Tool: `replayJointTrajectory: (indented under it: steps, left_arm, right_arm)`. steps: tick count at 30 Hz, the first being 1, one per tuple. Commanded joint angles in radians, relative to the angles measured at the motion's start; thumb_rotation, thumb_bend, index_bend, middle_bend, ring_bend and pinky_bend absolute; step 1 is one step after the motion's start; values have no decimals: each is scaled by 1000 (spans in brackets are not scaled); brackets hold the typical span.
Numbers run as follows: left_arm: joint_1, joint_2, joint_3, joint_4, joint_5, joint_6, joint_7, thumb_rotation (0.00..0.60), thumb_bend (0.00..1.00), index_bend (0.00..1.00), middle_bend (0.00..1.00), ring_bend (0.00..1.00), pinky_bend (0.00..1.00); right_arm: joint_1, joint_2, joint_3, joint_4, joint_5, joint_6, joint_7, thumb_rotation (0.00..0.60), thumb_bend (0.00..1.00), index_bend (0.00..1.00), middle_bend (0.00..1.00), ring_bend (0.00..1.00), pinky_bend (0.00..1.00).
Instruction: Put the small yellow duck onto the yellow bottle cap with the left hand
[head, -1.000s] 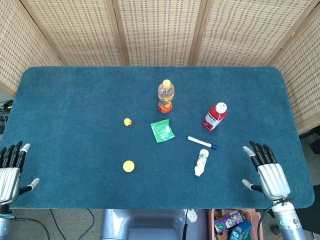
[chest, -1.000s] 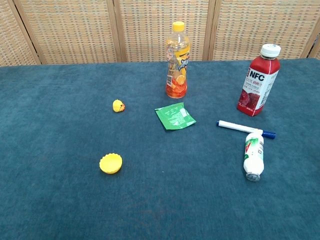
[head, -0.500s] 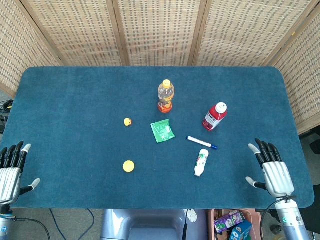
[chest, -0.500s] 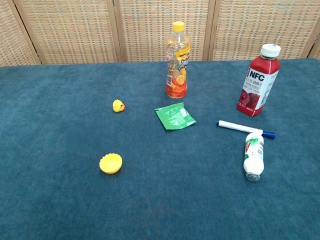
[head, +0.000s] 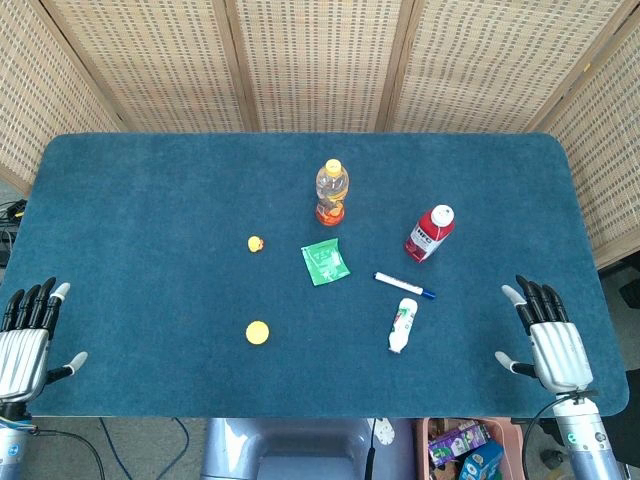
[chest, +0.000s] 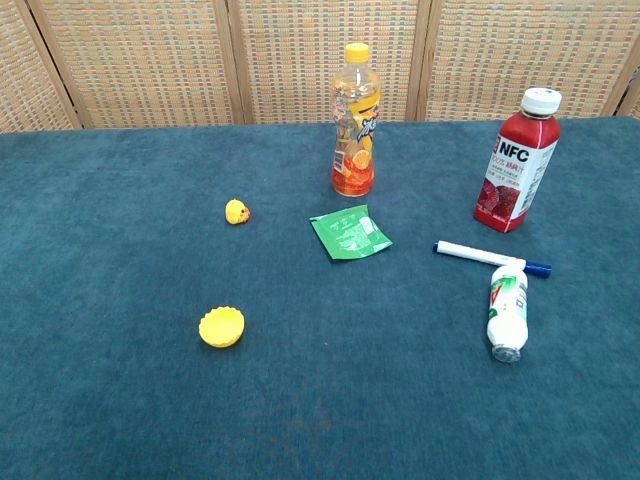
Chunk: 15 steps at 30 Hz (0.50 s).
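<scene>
The small yellow duck (head: 255, 243) (chest: 237, 211) stands on the blue cloth left of centre. Nearer the front edge lies the yellow bottle cap (head: 257, 333) (chest: 221, 326), well apart from the duck. My left hand (head: 27, 335) hovers open at the table's front left corner, fingers spread, holding nothing, far from both. At the front right edge my right hand (head: 549, 338) is open and empty too. Neither hand shows in the chest view.
An orange juice bottle (head: 331, 192) (chest: 355, 120) and a red NFC bottle (head: 431, 232) (chest: 517, 160) stand upright. A green sachet (head: 325, 262) (chest: 349, 232), a blue-capped marker (head: 404, 285) (chest: 491, 258) and a small white bottle (head: 402, 325) (chest: 506, 311) lie right of centre. Woven screens stand behind.
My right hand has shifted slightly to the right. My left hand has shifted slightly to the right. The objects have not moved.
</scene>
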Motion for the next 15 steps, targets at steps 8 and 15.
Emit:
replayJointTrajectory:
  steps: [8,15]
  left_arm:
    - [-228,13,-167,-38,-165,-249,123,600,157,145,0,0,0]
    - [-410,-41,-258,44,-349,-434,207,600,183,218,0,0,0]
  right_arm:
    - [7,-4,20,25,50,-28,20,600,0,0,0,0,0]
    - [13,-13,38,58,91,-49,45,600,0,0,0,0,0]
